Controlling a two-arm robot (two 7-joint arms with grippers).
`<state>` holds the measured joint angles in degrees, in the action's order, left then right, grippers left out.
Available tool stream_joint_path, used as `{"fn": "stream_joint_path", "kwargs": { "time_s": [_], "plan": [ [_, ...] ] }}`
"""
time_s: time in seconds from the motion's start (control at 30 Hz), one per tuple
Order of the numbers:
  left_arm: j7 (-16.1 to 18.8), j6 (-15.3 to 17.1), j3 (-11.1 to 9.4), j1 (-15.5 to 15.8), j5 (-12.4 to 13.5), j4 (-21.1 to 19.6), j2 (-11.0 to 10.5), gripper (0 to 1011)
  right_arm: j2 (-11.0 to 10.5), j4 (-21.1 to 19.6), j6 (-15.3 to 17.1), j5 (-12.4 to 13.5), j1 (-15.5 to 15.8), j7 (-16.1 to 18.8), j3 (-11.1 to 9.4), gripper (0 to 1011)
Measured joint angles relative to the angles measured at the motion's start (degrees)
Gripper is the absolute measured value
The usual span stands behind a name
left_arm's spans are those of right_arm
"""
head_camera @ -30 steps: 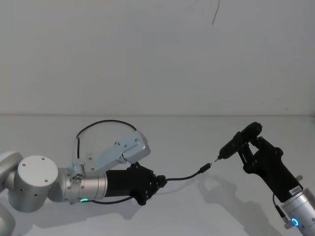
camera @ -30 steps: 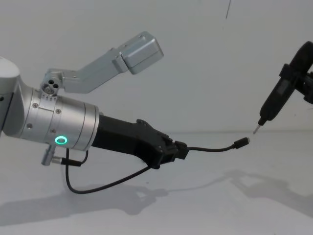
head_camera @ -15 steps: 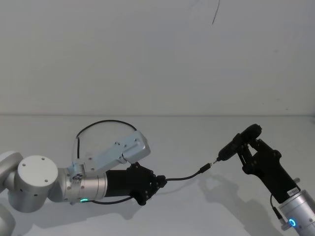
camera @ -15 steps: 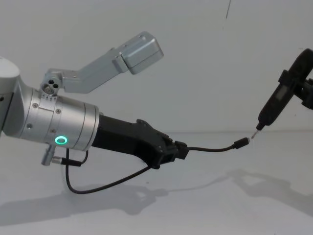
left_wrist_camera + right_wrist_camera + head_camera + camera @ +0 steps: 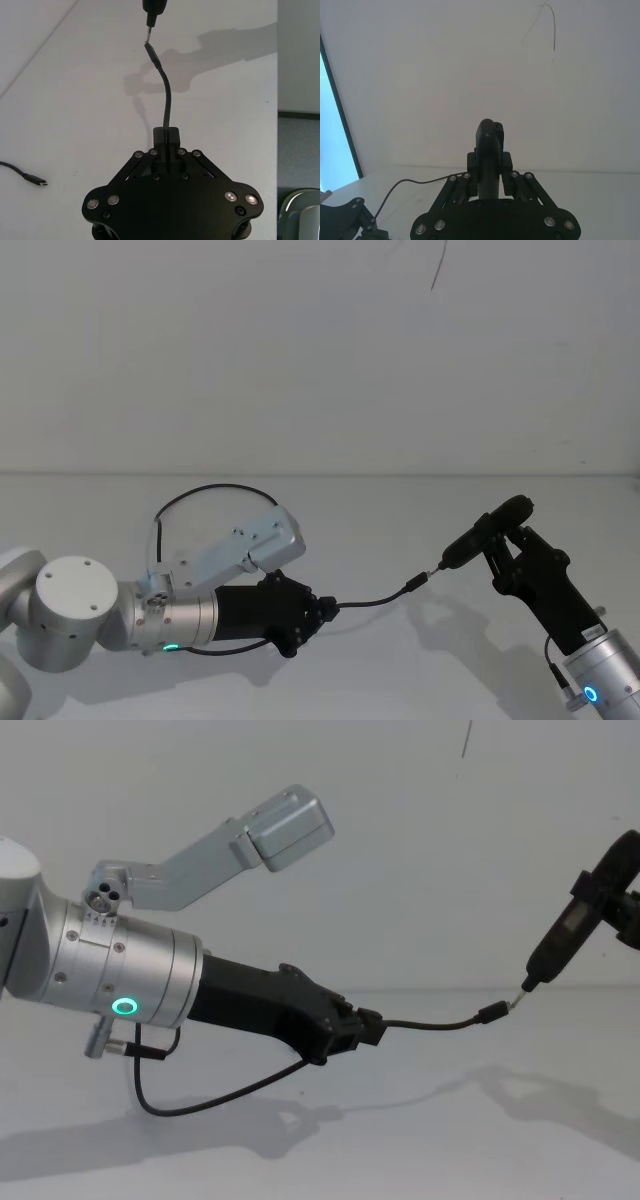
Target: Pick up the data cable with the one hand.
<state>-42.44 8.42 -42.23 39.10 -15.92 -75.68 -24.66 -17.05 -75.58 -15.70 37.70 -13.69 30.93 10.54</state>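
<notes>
The data cable (image 5: 375,600) is a thin black cord. My left gripper (image 5: 322,610), black on a silver arm with a green ring light, is shut on it a short way behind one plug (image 5: 417,582). That free stretch arches right above the table (image 5: 430,1023). The cord's slack (image 5: 200,492) loops behind my left arm, and its other plug (image 5: 32,178) lies on the table. My right gripper (image 5: 503,543) is shut on a dark pointed tool (image 5: 478,532). The tool's tip (image 5: 149,27) sits right at the plug's metal end (image 5: 152,52).
The white table (image 5: 400,680) runs back to a plain white wall. A silver camera bracket (image 5: 250,845) sticks up from my left wrist. Slack cord hangs under my left arm (image 5: 200,1100).
My right gripper has shifted slightly down and left, bringing the tool's tip to the plug. The left gripper and the cable have stayed put.
</notes>
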Motion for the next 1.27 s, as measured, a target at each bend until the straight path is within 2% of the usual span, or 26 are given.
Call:
{"fn": "stream_joint_path", "kwargs": {
  "time_s": [0.4,1.27],
  "plan": [
    [0.00,0.00,0.00,0.00,0.00,0.00,0.00,41,0.14,0.22,0.07,1.32,0.10,0.46,0.01,263],
    [0.00,0.00,0.00,0.00,0.00,0.00,0.00,40,0.14,0.16,0.13,1.93,0.25,0.68,0.11,263]
  ]
}}
